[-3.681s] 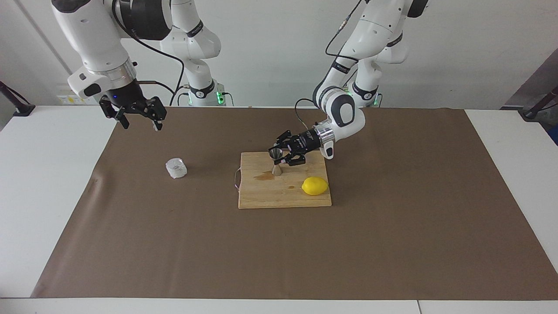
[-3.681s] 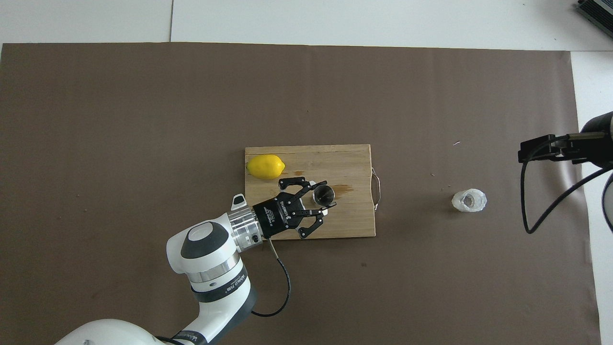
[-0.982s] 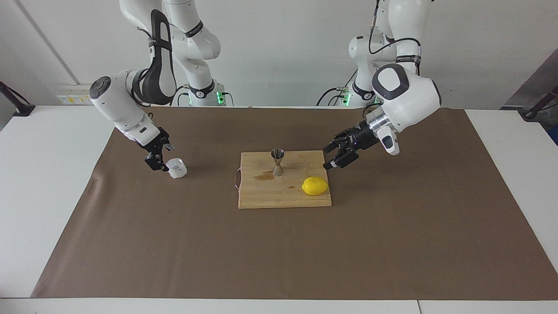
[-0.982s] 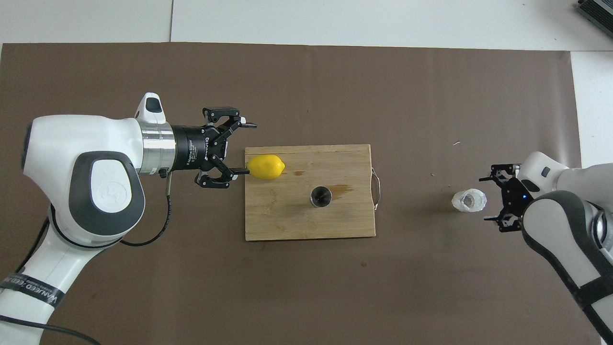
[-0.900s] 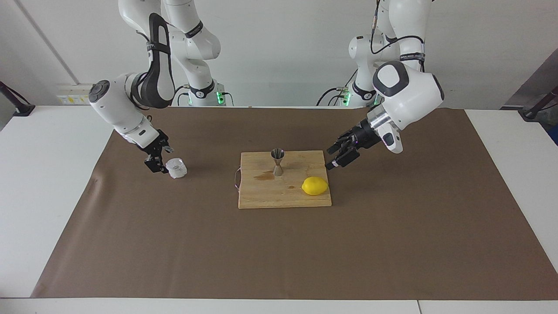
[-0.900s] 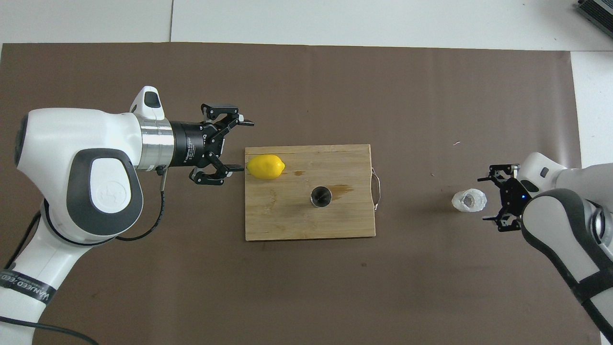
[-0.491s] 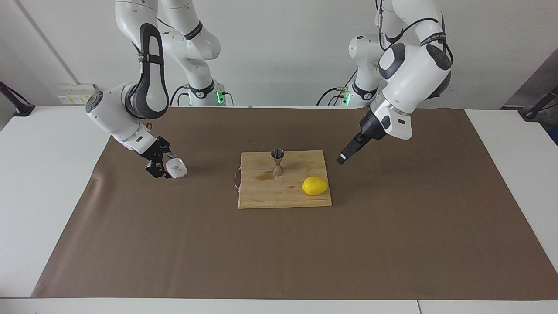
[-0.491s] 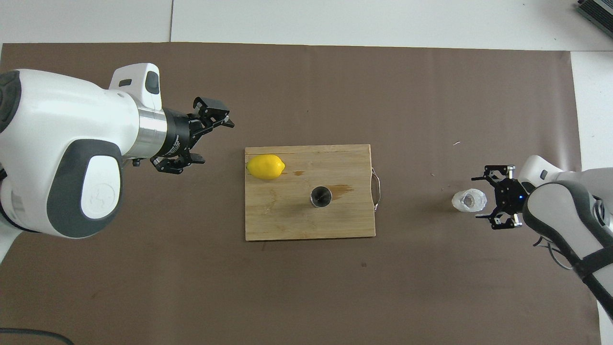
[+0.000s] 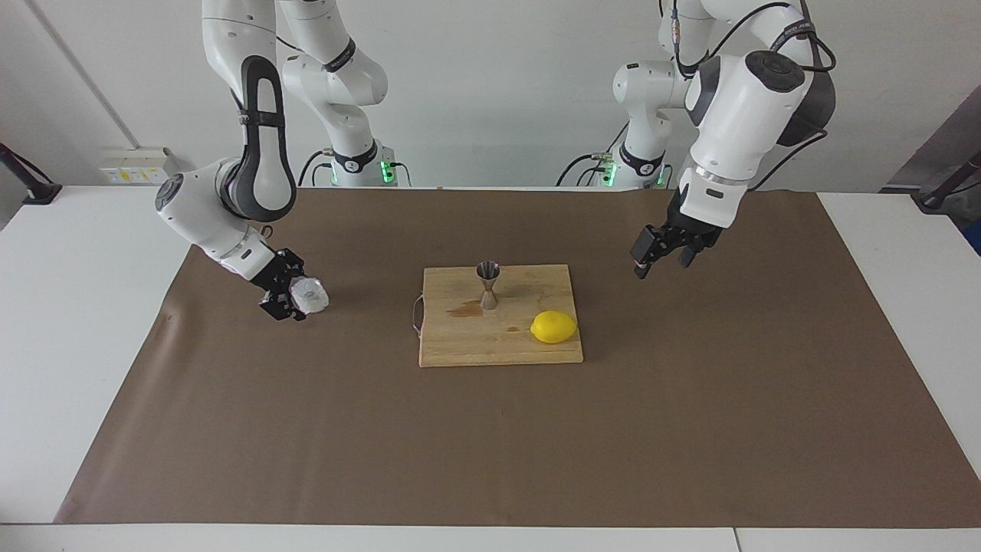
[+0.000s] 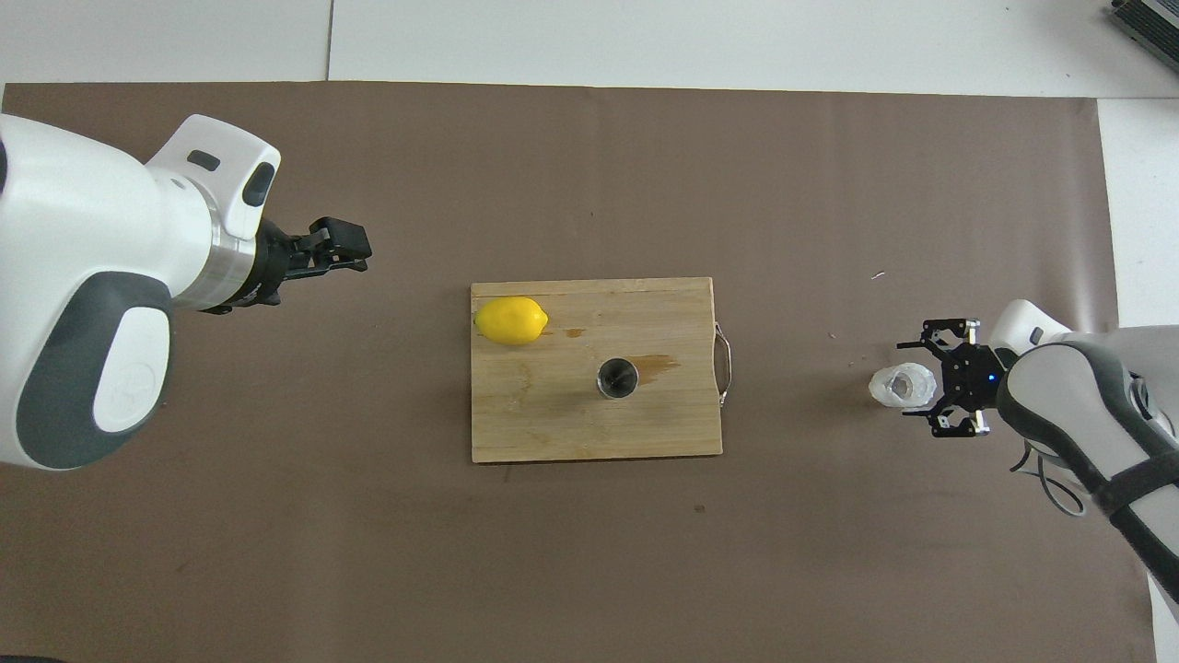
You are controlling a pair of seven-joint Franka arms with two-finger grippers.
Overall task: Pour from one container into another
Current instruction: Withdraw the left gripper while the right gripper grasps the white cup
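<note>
The translucent ribbed cup [image 9: 310,294] [image 10: 895,387] stands upright on the brown mat toward the right arm's end of the table. My right gripper [image 9: 294,297] [image 10: 908,380] is low at the cup, open, with a finger on either side of it; whether they touch it I cannot tell. The metal jigger [image 9: 487,284] [image 10: 618,378] stands upright on the wooden cutting board [image 9: 460,345] [image 10: 553,424] in the middle. My left gripper [image 9: 659,263] [image 10: 355,249] hangs open and empty over the mat, off the board toward the left arm's end.
A yellow lemon [image 9: 553,326] [image 10: 511,320] lies on the board's corner toward the left arm's end. A wet stain [image 9: 462,310] [image 10: 656,366] marks the board beside the jigger. The brown mat [image 9: 490,445] covers most of the white table.
My right gripper has slid in around the cup. My left gripper has drawn away from the board and lemon, risen and turned.
</note>
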